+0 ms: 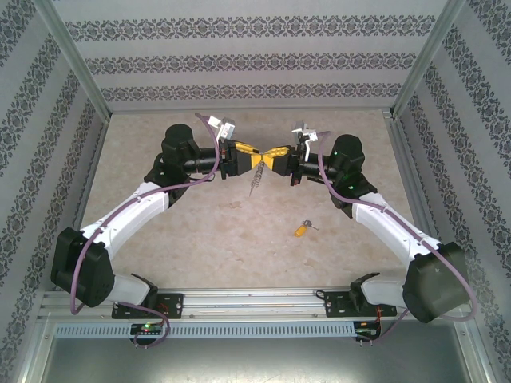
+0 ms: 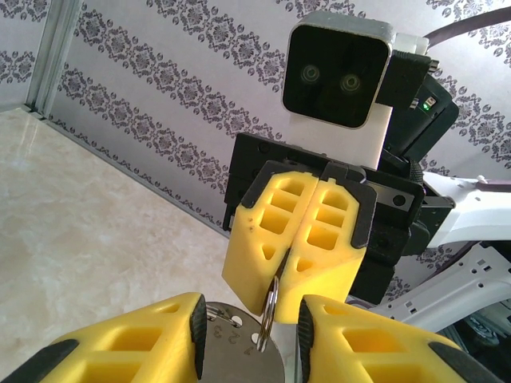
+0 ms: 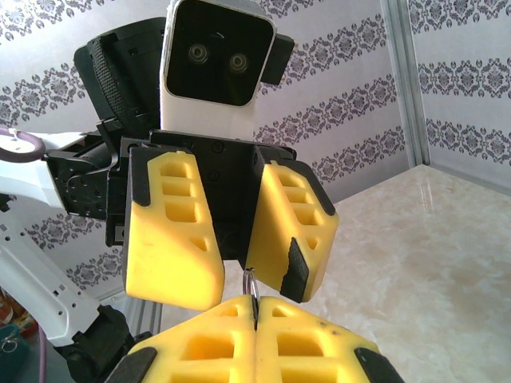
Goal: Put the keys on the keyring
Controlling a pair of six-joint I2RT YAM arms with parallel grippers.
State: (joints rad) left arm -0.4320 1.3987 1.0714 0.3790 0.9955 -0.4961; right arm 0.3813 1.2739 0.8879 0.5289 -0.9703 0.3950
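The right gripper's jaws are clenched flat together, and its yellow plastic fingertips pinch a thin silver wire ring by its rim. The left wrist view shows that same right gripper head-on, the wire ring poking out below its closed tips. The left gripper's jaws stand partly apart around a grey, flat metal keyring with small stamped digits on its face. The piece lies against the black pad of one finger and just beside the other, but it is not yet grasped.

The overhead view has both grippers meeting tip to tip above the middle of the pale marbled table, well off its surface. Below their junction the keyring dangles at a tilt, its fringe of tiny pale metal bits trailing down.

The small silver key with a yellow plastic head lies flat on the table, well apart from both grippers, nearer the right arm and toward the near edge.
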